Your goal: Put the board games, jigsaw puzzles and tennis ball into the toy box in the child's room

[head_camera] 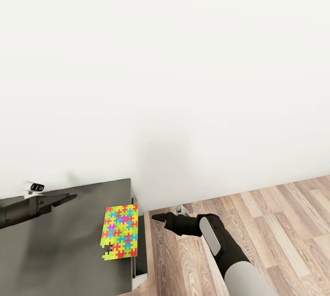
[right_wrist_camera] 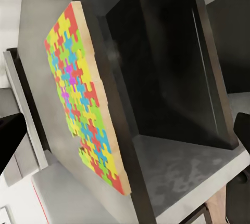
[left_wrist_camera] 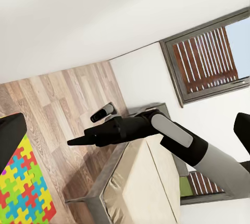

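While both tools (head_camera: 68, 198) (head_camera: 156, 217) seem open, empty, multicoloured puzzle (head_camera: 120, 232) lies at desk edge (head_camera: 135, 241), floor (head_camera: 275, 222) open.

A plain white wall (head_camera: 174, 66) fills the far side of the scene, meeting a wood-plank floor (head_camera: 275, 231) at the right along a white skirting. At near left stands a dark grey worktop (head_camera: 59, 250), its right side open to a dark, hollow compartment (right_wrist_camera: 172, 67) underneath. A small white and black camera on the left wrist shows over the worktop's far left edge. In the left wrist view, a dark-framed window (left_wrist_camera: 208, 60) with reddish slats is set in the wall.
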{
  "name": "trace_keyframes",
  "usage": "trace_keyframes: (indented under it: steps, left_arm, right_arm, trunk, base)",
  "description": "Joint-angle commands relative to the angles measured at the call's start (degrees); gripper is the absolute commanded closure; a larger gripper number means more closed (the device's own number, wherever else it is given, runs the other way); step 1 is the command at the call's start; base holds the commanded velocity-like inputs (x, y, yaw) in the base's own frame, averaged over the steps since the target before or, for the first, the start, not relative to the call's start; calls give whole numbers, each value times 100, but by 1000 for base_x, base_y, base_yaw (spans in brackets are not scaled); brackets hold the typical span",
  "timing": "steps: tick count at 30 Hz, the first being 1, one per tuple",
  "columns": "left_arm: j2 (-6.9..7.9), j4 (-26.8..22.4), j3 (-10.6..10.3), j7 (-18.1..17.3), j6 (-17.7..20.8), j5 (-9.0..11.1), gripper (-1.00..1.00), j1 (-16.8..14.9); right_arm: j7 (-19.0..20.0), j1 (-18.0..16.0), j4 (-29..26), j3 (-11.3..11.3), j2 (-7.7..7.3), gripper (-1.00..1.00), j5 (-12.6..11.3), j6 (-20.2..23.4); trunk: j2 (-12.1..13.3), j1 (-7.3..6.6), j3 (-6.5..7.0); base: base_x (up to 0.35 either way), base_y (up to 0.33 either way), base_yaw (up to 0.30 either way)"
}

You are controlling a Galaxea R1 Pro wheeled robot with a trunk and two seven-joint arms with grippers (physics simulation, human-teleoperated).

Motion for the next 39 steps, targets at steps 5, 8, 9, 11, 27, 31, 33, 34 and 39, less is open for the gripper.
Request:
trace_keyframes:
  steps: [5,8,9,11,27,31,33,34,39]
  left_arm:
    - [2,-1,1,-22,61,-7,-100,-3]
    - [4,-1,2,-22,61,-8,-100,-3]
    - [5,-1,1,-22,61,-8,-100,-3]
    - [8,-1,4,-22,61,-9,-100,-3]
    - [15,4,7,-22,61,-9,-100,-3]
    - [16,6,7,-22,61,-10,-100,-3]
    - [17,5,7,-22,61,-10,-100,-3]
    - [18,6,6,-22,61,-10,-100,-3]
    - [16,7,7,-22,61,-9,-100,-3]
  right_arm:
    - [13,-3,-10,-3,1,-100,16,20]
    - [13,-3,-11,-2,1,-100,24,17]
    - [11,-3,-12,5,1,-100,27,17]
    - [-8,-3,-12,45,1,-100,34,17]
    - [-41,-104,-37,203,1,-100,48,27]
    - [-27,-112,-44,209,1,-100,49,19]
    - [-22,-115,-45,209,1,-100,51,18]
    - [-18,-116,-46,208,1,-100,51,17]
    - [-15,-118,-48,208,1,-100,51,9]
  trunk:
    - [-10,3,-9]
    - [-10,3,-9]
    - [-10,3,-9]
    - [-10,3,-9]
    - [-10,3,-9]
    - [-10,3,-9]
    - [-10,3,-9]
    - [-10,3,-9]
    - [-10,3,-9]
  base:
    - [0,0,0]
    - [0,0,0]
    - [0,0,0]
    - [0,0,0]
    - [0,0,0]
    - [0,0,0]
    - [0,0,0]
    - [0,0,0]
    - [0,0,0]
